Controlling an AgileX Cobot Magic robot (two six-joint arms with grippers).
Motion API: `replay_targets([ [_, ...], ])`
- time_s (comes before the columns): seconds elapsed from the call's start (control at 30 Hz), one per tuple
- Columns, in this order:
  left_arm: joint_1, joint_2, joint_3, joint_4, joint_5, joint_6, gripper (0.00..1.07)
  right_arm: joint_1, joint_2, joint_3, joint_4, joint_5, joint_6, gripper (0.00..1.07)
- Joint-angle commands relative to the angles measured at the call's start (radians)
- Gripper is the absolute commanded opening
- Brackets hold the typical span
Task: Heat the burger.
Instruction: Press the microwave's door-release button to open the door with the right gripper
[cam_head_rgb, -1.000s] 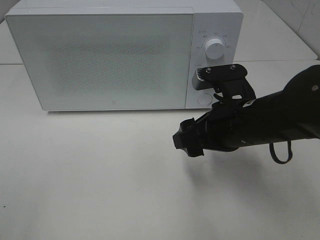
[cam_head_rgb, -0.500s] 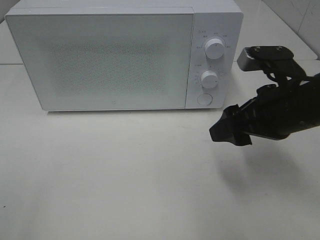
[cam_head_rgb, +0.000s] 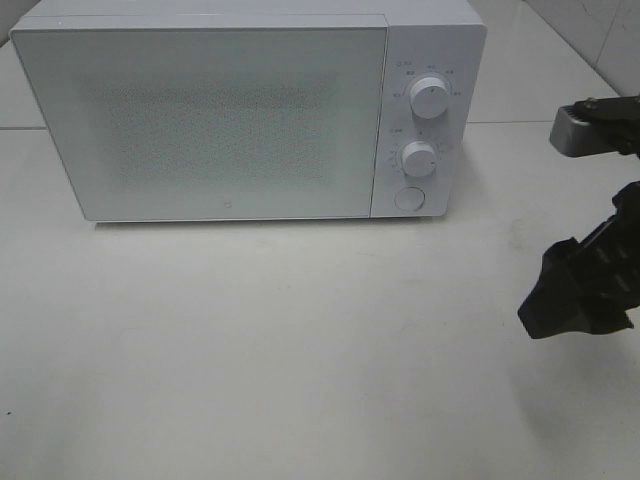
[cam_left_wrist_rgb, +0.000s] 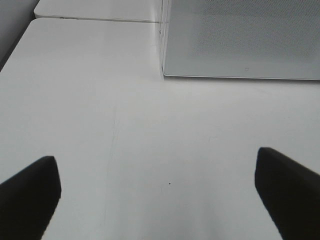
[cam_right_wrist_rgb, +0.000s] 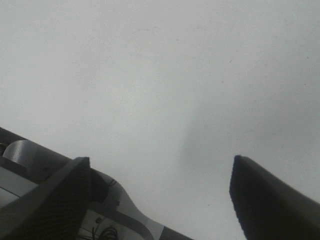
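The burger is out of view in every frame. A white microwave stands at the back of the table with its door shut; its lower corner also appears in the left wrist view. My right gripper hangs over the table at the far right, away from the microwave, and the right wrist view shows it open with only bare tabletop between its fingers. My left gripper is open wide above the bare table, in front of the microwave's left corner, holding nothing.
The microwave's panel has an upper dial, a lower dial and a round button. The white table stretches in front of the microwave. A seam to a second table surface runs behind it.
My right arm has drawn back to the right, from in front of the microwave's control panel to the view's right edge, uncovering the lower dial. The left gripper has not visibly changed.
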Motion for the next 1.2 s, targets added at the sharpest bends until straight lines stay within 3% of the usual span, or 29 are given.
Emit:
replay_targets([
  [0.03, 0.001, -0.026, 0.003, -0.005, -0.008, -0.006, 0.98, -0.006, -0.125, -0.006, -0.012, 0.069, 0.016, 0.75],
  [0.43, 0.001, -0.026, 0.003, -0.005, -0.008, -0.006, 0.98, -0.011, -0.478, 0.052, -0.015, 0.142, 0.027, 0.75],
  [0.67, 0.001, -0.026, 0.003, -0.005, -0.008, -0.006, 0.98, -0.118, -0.767, 0.121, -0.031, 0.256, 0.029, 0.75],
  [0.8, 0.001, -0.026, 0.003, -0.005, -0.008, -0.006, 0.98, -0.120, -0.917, 0.148, -0.053, 0.256, 0.035, 0.75],
  [1.2, 0.001, -0.026, 0.003, -0.005, -0.008, -0.006, 0.98, -0.204, -1.167, 0.188, -0.184, 0.257, 0.149, 0.75],
])
